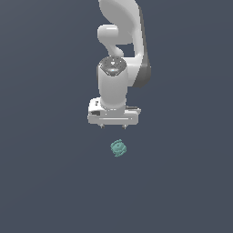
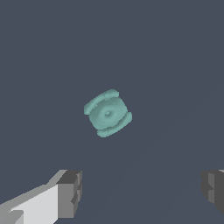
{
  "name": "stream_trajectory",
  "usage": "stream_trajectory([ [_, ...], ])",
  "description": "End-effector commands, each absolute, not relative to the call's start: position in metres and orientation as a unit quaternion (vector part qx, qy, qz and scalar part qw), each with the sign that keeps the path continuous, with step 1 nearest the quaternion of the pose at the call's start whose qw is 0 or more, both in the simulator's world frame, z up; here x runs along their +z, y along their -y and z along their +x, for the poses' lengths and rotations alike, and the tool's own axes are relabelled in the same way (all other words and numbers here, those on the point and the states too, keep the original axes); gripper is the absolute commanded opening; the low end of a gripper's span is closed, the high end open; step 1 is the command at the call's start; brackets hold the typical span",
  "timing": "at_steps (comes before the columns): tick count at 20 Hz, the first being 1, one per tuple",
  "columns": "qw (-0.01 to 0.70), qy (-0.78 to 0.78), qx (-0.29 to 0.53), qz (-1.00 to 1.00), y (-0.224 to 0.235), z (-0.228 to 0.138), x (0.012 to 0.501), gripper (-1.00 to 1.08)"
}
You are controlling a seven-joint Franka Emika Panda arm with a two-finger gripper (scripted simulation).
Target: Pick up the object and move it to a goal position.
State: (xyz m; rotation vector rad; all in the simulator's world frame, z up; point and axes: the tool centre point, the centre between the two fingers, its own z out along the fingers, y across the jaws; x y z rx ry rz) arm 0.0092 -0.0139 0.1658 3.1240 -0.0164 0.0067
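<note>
You are seeing no readable text, label, brand, number or sign anywhere in either view; nothing here is carrying any lettering at all.

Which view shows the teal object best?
The wrist view. The object sits near the middle of it, large enough to show its ribbed edges and central dimple, with the open gripper clear of it. In the exterior view the object is only a tiny blob, apart from the gripper.
</note>
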Motion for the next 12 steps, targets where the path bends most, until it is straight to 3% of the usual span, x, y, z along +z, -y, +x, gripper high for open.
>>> stream_trajectory([
  [1, 0.009, 0.005, 0.002, 1.0, 0.0139, 0.0092, 0.1658, 1.0],
  [12, 0.013, 0.002, -0.013, 1.0, 0.0199, 0.0024, 0.1625, 1.0],
])
